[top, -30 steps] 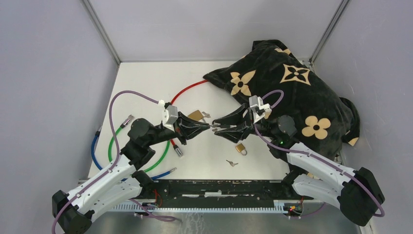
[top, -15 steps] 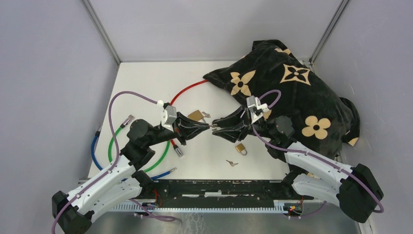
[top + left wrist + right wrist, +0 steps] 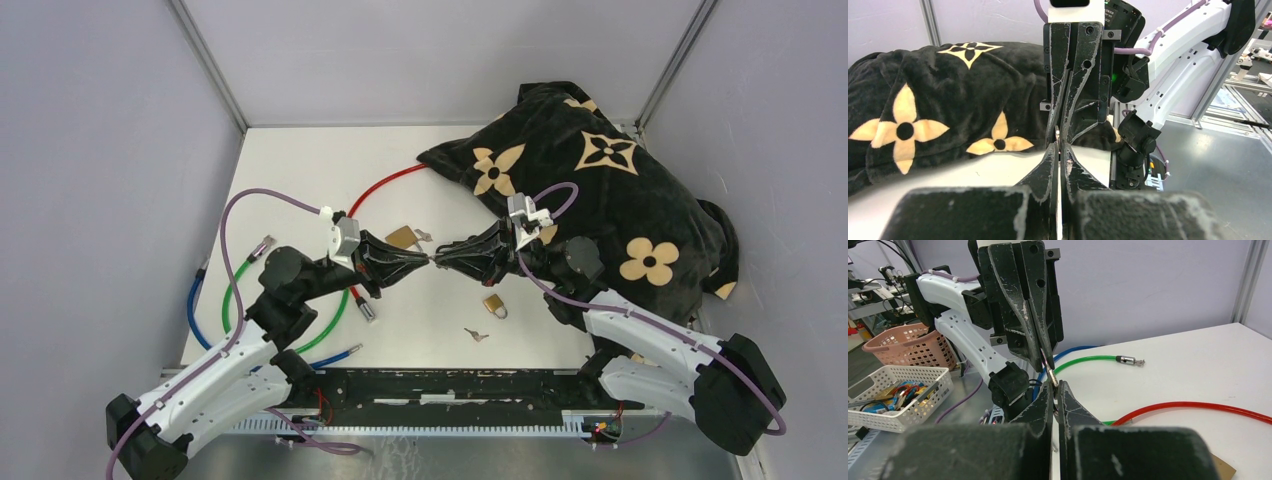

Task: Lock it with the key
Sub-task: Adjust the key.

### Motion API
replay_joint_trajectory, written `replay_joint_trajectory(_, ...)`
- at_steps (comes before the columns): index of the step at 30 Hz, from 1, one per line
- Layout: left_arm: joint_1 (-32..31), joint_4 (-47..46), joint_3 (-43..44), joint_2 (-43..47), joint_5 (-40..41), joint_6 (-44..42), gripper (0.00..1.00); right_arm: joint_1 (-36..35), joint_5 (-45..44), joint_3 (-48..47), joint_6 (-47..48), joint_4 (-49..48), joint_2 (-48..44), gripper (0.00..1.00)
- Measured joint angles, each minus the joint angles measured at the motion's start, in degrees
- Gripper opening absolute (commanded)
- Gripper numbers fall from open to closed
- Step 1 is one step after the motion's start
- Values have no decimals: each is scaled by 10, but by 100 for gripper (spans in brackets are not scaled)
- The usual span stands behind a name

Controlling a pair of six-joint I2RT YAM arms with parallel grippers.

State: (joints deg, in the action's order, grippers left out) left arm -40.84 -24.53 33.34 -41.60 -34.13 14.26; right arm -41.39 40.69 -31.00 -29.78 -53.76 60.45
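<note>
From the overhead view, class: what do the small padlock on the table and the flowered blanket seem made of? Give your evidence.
Padlock: probably brass; the body is yellow-gold with a slight sheen. The shackle is too small to judge.
Blanket: likely plush fleece; matte black, with soft rounded folds and a fuzzy surface.

Mid-table: left gripper and right gripper closed tip to tip on one key, barring the centre. Right and far: black blanket heaped. Left: red cable, green cable, blue cable. Near strip: padlock, loose key. Bare table far left.
</note>
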Motion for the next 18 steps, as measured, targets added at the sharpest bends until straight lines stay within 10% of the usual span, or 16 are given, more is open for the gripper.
replay_joint_trajectory(10,0,-1,-5,3,10,1,2,-1,-1,0,-1,0,0,0)
replay_joint_trajectory(18,-1,4,-9,4,40,2,54,-1,1,0,19,25,-16,0)
